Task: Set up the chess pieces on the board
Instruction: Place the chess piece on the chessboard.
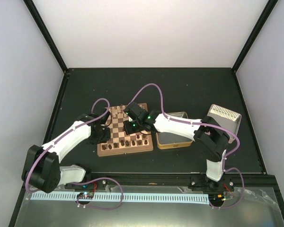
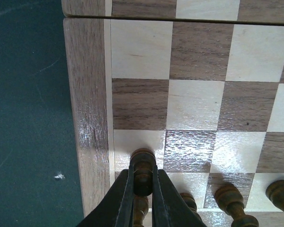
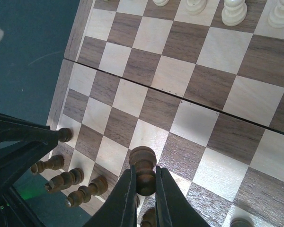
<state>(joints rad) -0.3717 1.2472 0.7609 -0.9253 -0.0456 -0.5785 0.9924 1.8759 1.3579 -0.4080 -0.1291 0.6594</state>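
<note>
Evidently mid-placement: left gripper (image 2: 142, 182) pinched tight on a tiny dark brown wooden chessman (image 2: 143, 163), right gripper (image 3: 143, 187) likewise on a round-headed dark wooden pawn (image 3: 142, 160), both nipped below the head, probably leaving bases free to seat on the checked brown wooden chessboard (image 2: 194, 109) just beneath the fingertips.

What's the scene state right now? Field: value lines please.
left pincer: shut on dark piece, by board left border
right pincer: shut on second dark piece, over board
other dark pieces: near rows
cream pieces: far rows
tin: right of board
</note>
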